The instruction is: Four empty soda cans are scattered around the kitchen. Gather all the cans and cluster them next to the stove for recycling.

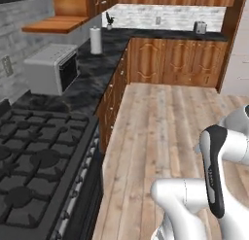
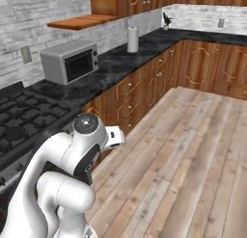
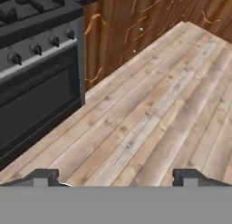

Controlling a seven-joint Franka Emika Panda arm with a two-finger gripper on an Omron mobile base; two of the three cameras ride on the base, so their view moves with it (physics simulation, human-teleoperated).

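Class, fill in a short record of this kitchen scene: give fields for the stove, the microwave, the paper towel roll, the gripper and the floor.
stove: black gas range, cast-iron grates on top, knobs along its front
microwave: grey, on the dark counter beside the stove
paper towel roll: upright, farther along the same counter
gripper: open, holding nothing, looking down at the floor in front of the stove
floor: pale wooden planks

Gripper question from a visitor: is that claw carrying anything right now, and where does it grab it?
Nothing is held. In the hand view the gripper has its fingertips wide apart, with only bare wooden floor between them, beside the stove.
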